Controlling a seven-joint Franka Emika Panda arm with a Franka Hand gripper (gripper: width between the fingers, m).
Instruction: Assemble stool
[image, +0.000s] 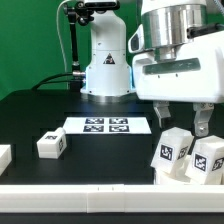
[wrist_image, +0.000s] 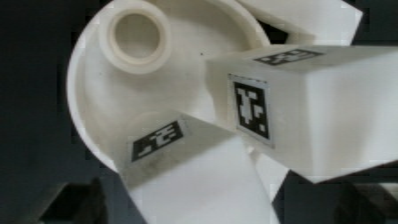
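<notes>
Round seat (wrist_image: 125, 80) and two blocky legs (wrist_image: 294, 110) close against it sit at the near right of the table (image: 30, 115). They are under the claw (image: 184, 122), whose two fingers are spread wide and grip nothing. One more tagged leg (image: 50, 145) lies well apart at the near left. One marker board (image: 107, 125) lies farther back, mid-table.

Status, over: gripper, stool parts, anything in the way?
Gripper open, holding nothing. Seat and two legs directly below it. Another leg apart toward exterior view's left. Nothing in the way.
</notes>
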